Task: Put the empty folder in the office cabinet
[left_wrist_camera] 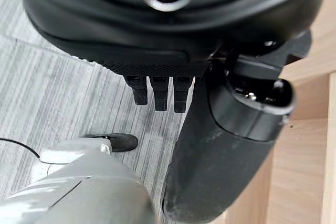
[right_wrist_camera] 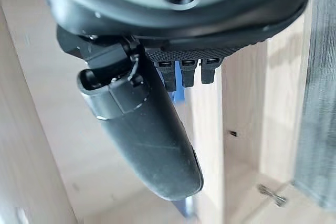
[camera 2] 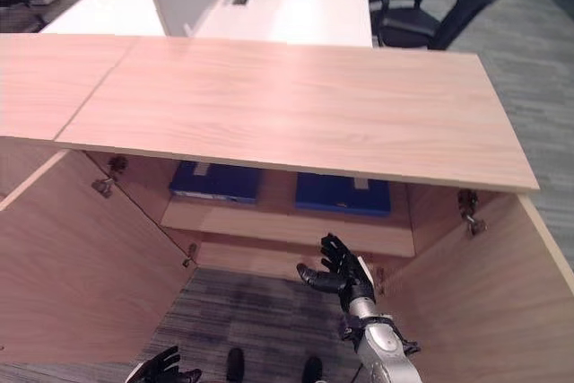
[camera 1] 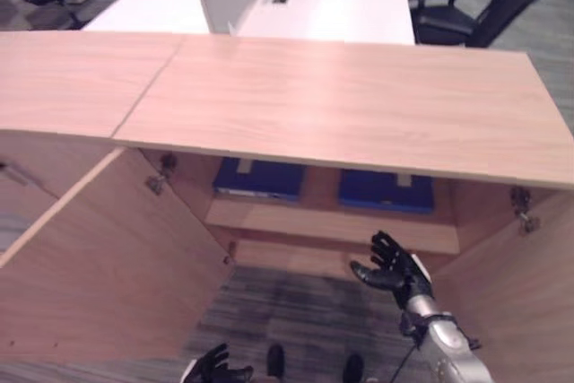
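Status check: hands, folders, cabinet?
Right hand open at the shelf, empty. Left hand low, open. Two blue folders on shelf. Cabinet doors open.

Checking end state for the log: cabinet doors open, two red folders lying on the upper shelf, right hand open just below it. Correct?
Not quite. The two folders are blue, not red, as the left eye view shows. The rest holds: both cabinet doors stand open, the folders lie side by side on the upper shelf, and the right hand is open just below it.
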### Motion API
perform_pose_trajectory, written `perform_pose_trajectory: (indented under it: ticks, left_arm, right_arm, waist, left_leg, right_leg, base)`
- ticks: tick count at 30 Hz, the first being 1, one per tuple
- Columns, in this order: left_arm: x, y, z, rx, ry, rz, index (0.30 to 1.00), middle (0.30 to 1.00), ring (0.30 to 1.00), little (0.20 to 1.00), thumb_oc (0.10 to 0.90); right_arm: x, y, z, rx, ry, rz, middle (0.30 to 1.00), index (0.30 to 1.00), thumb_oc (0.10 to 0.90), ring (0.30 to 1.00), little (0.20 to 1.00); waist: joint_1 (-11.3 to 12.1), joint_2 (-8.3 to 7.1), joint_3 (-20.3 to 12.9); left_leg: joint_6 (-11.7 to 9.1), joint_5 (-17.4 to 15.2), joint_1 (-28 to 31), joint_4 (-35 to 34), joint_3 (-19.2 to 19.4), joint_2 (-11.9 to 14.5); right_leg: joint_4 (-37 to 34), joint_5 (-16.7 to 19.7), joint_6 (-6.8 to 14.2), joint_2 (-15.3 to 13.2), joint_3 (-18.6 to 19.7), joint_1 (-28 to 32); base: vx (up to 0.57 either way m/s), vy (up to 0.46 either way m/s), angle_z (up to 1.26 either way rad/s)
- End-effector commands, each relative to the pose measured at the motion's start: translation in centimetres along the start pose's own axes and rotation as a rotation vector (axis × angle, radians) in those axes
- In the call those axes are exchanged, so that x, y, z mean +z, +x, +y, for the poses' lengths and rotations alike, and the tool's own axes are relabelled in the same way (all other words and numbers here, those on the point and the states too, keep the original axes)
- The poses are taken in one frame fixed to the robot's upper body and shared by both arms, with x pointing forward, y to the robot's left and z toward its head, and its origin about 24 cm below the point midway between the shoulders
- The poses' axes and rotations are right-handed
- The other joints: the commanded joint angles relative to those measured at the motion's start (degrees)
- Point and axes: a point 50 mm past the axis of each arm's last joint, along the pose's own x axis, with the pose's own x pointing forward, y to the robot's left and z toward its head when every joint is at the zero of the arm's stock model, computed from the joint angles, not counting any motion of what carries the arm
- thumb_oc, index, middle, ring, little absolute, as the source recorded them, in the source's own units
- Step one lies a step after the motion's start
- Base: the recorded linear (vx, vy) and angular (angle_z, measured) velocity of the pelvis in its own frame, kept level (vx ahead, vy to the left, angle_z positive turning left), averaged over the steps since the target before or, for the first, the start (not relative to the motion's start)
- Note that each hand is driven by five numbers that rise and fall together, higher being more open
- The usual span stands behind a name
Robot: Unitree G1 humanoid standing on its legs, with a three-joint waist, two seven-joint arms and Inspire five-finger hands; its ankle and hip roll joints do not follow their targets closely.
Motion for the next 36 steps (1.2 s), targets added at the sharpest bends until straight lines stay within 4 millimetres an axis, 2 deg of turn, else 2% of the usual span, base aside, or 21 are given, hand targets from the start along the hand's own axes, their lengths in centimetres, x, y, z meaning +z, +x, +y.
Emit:
perform_pose_trajectory:
  ticks: [1, 2, 3, 4, 5, 6, 7, 8, 10, 14, 16, 18, 19, 20, 21, 22, 24, 28, 30, 33, 36]
  left_arm:
    - [2.2, 0.0, 2.2, 0.052, 0.028, -0.11, 0.9, 0.9, 0.9, 0.9, 0.8]
    - [2.8, 0.0, 2.2, 0.063, 0.005, -0.143, 0.9, 0.9, 0.9, 0.9, 0.8]
    - [4.0, 0.4, 1.6, 0.061, -0.019, -0.182, 0.9, 0.9, 0.9, 0.9, 0.8]
    - [4.5, 0.5, 1.3, 0.051, -0.026, -0.2, 0.9, 0.9, 0.9, 0.9, 0.8]
    - [5.1, 0.6, 1.0, 0.041, -0.03, -0.224, 0.9, 0.9, 0.9, 0.9, 0.8]
    - [5.2, 0.6, 1.0, 0.041, -0.03, -0.226, 0.9, 0.9, 0.9, 0.9, 0.8]
    - [5.5, 0.6, 0.9, 0.035, -0.034, -0.242, 0.9, 0.9, 0.9, 0.9, 0.8]
    - [5.3, 0.5, 1.2, 0.04, -0.034, -0.236, 0.9, 0.9, 0.9, 0.9, 0.8]
    - [4.4, 0.6, 1.7, 0.05, -0.009, -0.191, 0.9, 0.9, 0.9, 0.9, 0.8]
    - [4.6, 0.9, 2.4, 0.075, 0.037, -0.163, 0.9, 0.9, 0.9, 0.9, 0.8]
    - [5.1, 1.0, 2.9, 0.082, 0.065, -0.173, 0.9, 0.9, 0.9, 0.9, 0.8]
    - [5.3, 1.0, 3.0, 0.09, 0.08, -0.177, 0.9, 0.9, 0.9, 0.9, 0.8]
    - [5.3, 1.0, 3.0, 0.09, 0.08, -0.178, 0.9, 0.9, 0.9, 0.9, 0.8]
    - [5.6, 1.0, 3.2, 0.101, 0.083, -0.183, 0.9, 0.9, 0.9, 0.9, 0.8]
    - [5.7, 1.1, 3.4, 0.112, 0.08, -0.184, 0.9, 0.9, 0.9, 0.9, 0.8]
    - [5.7, 1.1, 3.4, 0.112, 0.08, -0.184, 0.9, 0.9, 0.9, 0.9, 0.8]
    - [8.1, 1.6, 3.0, 0.12, 0.055, -0.266, 0.9, 0.9, 0.9, 0.9, 0.8]
    - [8.9, 1.8, 2.2, 0.096, 0.07, -0.29, 0.9, 0.9, 0.9, 0.9, 0.8]
    - [9.6, 1.8, 1.8, 0.093, 0.052, -0.326, 0.9, 0.9, 0.9, 0.9, 0.8]
    - [10.8, 1.4, 0.8, 0.064, 0.028, -0.403, 0.9, 0.9, 0.9, 0.9, 0.8]
    - [11.3, 1.1, 0.6, 0.06, 0.015, -0.436, 0.9, 0.9, 0.9, 0.9, 0.8]
  right_arm:
    - [4.7, 1.4, 0.6, 0.078, -0.136, -0.216, 0.9, 0.9, 0.8, 0.9, 0.9]
    - [4.2, 1.5, 0.2, 0.056, -0.174, -0.193, 0.9, 0.9, 0.8, 0.9, 0.9]
    - [4.2, 1.6, -0.4, 0.022, -0.238, -0.186, 0.9, 0.9, 0.8, 0.9, 0.9]
    - [4.3, 1.7, -0.7, 0.015, -0.274, -0.181, 0.9, 0.9, 0.8, 0.9, 0.9]
    - [4.3, 1.9, -0.9, 0.001, -0.313, -0.175, 0.9, 0.9, 0.8, 0.9, 0.9]
    - [4.3, 1.9, -0.9, 0.001, -0.313, -0.177, 0.9, 0.9, 0.8, 0.9, 0.9]
    - [4.3, 2.0, -1.1, -0.008, -0.34, -0.169, 0.9, 0.9, 0.8, 0.9, 0.9]
    - [4.2, 2.1, -0.9, -0.003, -0.346, -0.165, 0.9, 0.9, 0.8, 0.9, 0.9]
    - [3.5, 1.9, -1.4, -0.025, -0.355, -0.129, 0.9, 0.9, 0.8, 0.9, 0.9]
    - [2.3, 1.7, -1.8, -0.075, -0.321, -0.085, 0.9, 0.9, 0.8, 0.9, 0.9]
    - [1.9, 1.8, -1.6, -0.092, -0.303, -0.078, 0.9, 0.9, 0.8, 0.9, 0.9]
    - [1.5, 1.9, -1.2, -0.094, -0.29, -0.065, 0.9, 0.9, 0.8, 0.9, 0.9]
    - [1.5, 1.9, -1.2, -0.093, -0.289, -0.066, 0.9, 0.9, 0.8, 0.9, 0.9]
    - [1.4, 1.8, -1.1, -0.099, -0.278, -0.066, 0.9, 0.9, 0.8, 0.9, 0.9]
    - [1.1, 1.8, -0.9, -0.104, -0.262, -0.06, 0.9, 0.9, 0.8, 0.9, 0.9]
    - [1.1, 1.8, -0.9, -0.104, -0.262, -0.06, 0.9, 0.9, 0.8, 0.9, 0.9]
    - [0.8, 1.6, -1.0, -0.138, -0.209, -0.056, 0.9, 0.9, 0.8, 0.9, 0.9]
    - [-0.2, 1.2, -1.4, -0.164, -0.184, -0.022, 0.9, 0.9, 0.8, 0.9, 0.9]
    - [-0.8, 0.7, -1.7, -0.173, -0.168, 0.004, 0.9, 0.9, 0.8, 0.9, 0.9]
    - [-1.9, 0.0, -2.2, -0.188, -0.167, 0.048, 0.9, 0.9, 0.8, 0.9, 0.9]
    - [-2.2, -0.3, -2.5, -0.2, -0.164, 0.06, 0.9, 0.9, 0.8, 0.9, 0.9]
  waist:
    - [2.7, 0.63, 0.71]
    - [4.07, 0.39, 0.5]
    - [5.21, -0.1, 1.76]
    - [4.91, -0.55, 2.22]
    - [4.49, -1.08, 2.32]
    - [4.48, -1.14, 2.26]
    - [4.17, -1.51, 2.41]
    - [4.07, -1.8, 2.2]
    - [3.81, -1.9, 0.9]
    - [4.18, -3.16, -0.04]
    - [4.39, -3.0, -0.07]
    - [4.35, -2.91, 0.51]
    - [4.36, -3.01, 0.58]
    - [4.06, -2.99, 1.12]
    - [3.6, -2.89, 1.21]
    - [3.61, -2.9, 1.21]
    - [1.36, -3.01, 1.33]
    - [1.46, -3.74, -0.21]
    - [1.16, -3.55, -1.06]
    - [1.47, -3.13, -2.33]
    - [1.43, -2.86, -2.78]
  left_leg:
    - [-7.04, -3.36, 3.32, -0.19, -2.1, 5.97]
    - [-7.17, -2.81, 2.56, -0.15, -3.26, 5.95]
    - [-7.37, -1.75, -0.14, 2.9, -0.89, 6.21]
    - [-6.56, -1.69, -1.83, 5.62, 3.11, 6.34]
    - [-5.52, -2.03, -2.75, 8.17, 8.79, 7.13]
    - [-5.38, -1.94, -3.07, 8.32, 8.8, 7.01]
    - [-4.66, -2.86, -3.0, 10.58, 13.43, 7.51]
    - [-4.11, -3.91, -2.41, 11.43, 16.15, 7.52]
    - [-2.72, -5.59, -0.4, 9.89, 17.76, 6.08]
    - [-1.6, -5.71, 0.46, 8.19, 17.77, 4.23]
    - [0.44, -6.42, 2.47, 5.62, 17.82, 2.43]
    - [1.57, -6.82, 4.46, 3.91, 17.54, 1.07]
    - [1.64, -6.78, 4.55, 3.82, 17.57, 0.91]
    - [2.01, -6.79, 5.16, 3.23, 16.79, 0.47]
    - [1.93, -6.5, 5.49, 2.51, 15.8, 0.53]
    - [1.93, -6.5, 5.5, 2.5, 15.81, 0.53]
    - [1.31, -5.1, 4.48, 1.05, 8.97, -0.99]
    - [0.98, -5.49, 4.34, 0.45, 6.08, -2.0]
    - [0.6, -5.54, 4.68, 0.28, 5.09, -1.99]
    - [0.03, -5.65, 5.54, 0.05, 4.05, -1.58]
    - [-0.4, -5.6, 6.07, -0.19, 3.79, -1.19]
  right_leg:
    - [5.99, -5.05, 8.06, -6.87, -0.52, -1.43]
    - [4.27, -4.51, 8.12, -6.73, -1.84, -0.25]
    - [3.19, -4.25, 8.32, -7.86, -4.84, 1.48]
    - [2.88, -4.03, 8.21, -8.67, -6.77, 1.84]
    - [2.74, -3.74, 8.09, -9.37, -8.78, 2.08]
    - [2.72, -3.51, 8.11, -9.5, -8.78, 1.84]
    - [2.73, -3.51, 7.73, -9.71, -9.85, 2.27]
    - [2.78, -3.52, 7.48, -9.72, -10.19, 2.59]
    - [4.11, -3.48, 7.34, -9.66, -11.67, 3.3]
    - [6.82, -3.05, 7.94, -11.19, -13.7, 4.13]
    - [15.1, -3.4, 9.04, -14.09, -14.41, 2.17]
    - [21.3, -1.45, 11.06, -17.45, -14.11, 0.31]
    - [21.55, -1.54, 11.11, -17.66, -14.03, 0.24]
    - [24.34, 0.53, 12.35, -18.6, -12.23, -0.92]
    - [24.87, 0.39, 12.66, -17.96, -9.39, -1.8]
    - [24.88, 0.39, 12.66, -17.96, -9.37, -1.81]
    - [14.78, -5.35, 10.27, -9.21, 7.27, -3.63]
    - [8.4, -4.97, 9.77, -8.19, 7.16, -0.12]
    - [5.68, -4.0, 9.57, -7.54, 7.66, 1.36]
    - [1.84, -3.24, 9.13, -7.29, 6.31, 4.43]
    - [0.13, -2.96, 9.02, -6.97, 5.48, 5.72]
  base:
    - [-0.04, -0.031, 0.42]
    - [-0.11, -0.017, 0.43]
    - [-0.18, -0.002, 0.43]
    - [-0.24, 0.031, 0.55]
    - [-0.15, 0.04, 0.9]
    - [-0.13, 0.035, 1.48]
    - [-0.08, 0.028, 1.68]
    - [-0.07, 0.045, 1.33]
    - [0.05, 0.114, 0.57]
    - [0.05, 0.11, 0.49]
    - [0.07, 0.231, 0.71]
    - [0.05, 0.143, 0.46]
    - [0.03, 0.056, 0.22]
    - [0.02, -0.008, 0.15]
    - [0.02, -0.011, 0.2]
    - [0.03, -0.022, 0.31]
    - [0.1, -0.028, 0.51]
    - [0.1, -0.092, 0.99]
    - [0.14, -0.09, 0.82]
    - [0.08, -0.07, 0.21]
    - [0.06, -0.045, 0.04]
